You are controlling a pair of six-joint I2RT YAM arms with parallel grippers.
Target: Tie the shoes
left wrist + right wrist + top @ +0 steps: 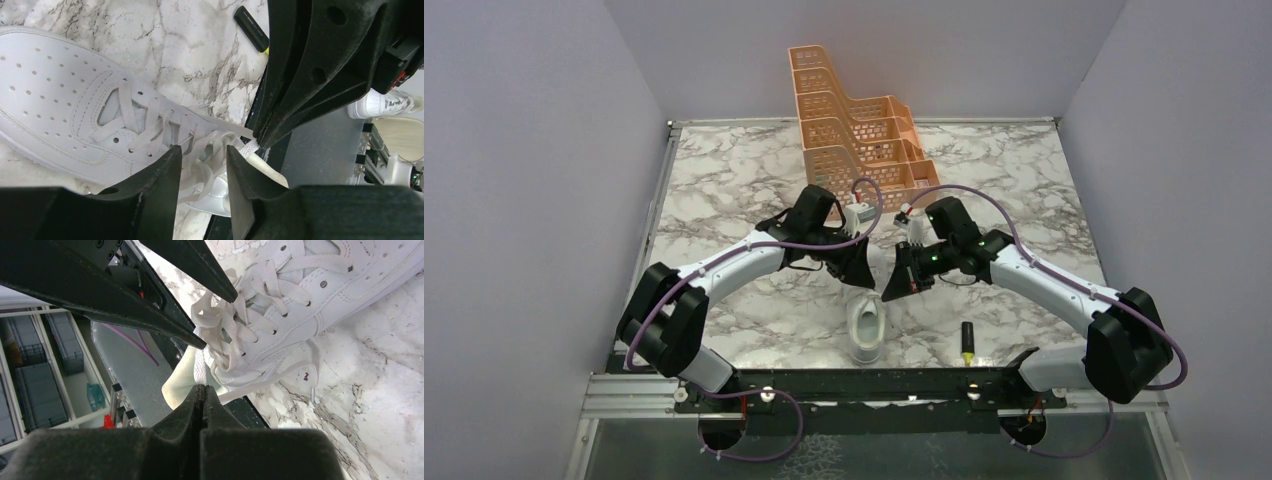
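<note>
The white shoe (867, 335) lies at the table's near edge, toe pointing away from the arm bases; it also shows as the shoe (50, 100) and the shoe (320, 285). Its laces (150, 120) are threaded, with loose loops near the tongue. My left gripper (202, 149) hovers over those loops, jaws apart, a lace loop lying between them unsqueezed. My right gripper (200, 386) is shut on a lace end (200, 367) that runs up to the shoe. From above, the left gripper (864, 275) and right gripper (892, 290) nearly meet over the shoe.
An orange stepped rack (854, 125) stands at the back of the marble table (724, 190). A black marker with a yellow tip (968, 343) lies right of the shoe near the front rail. Grey walls close in both sides.
</note>
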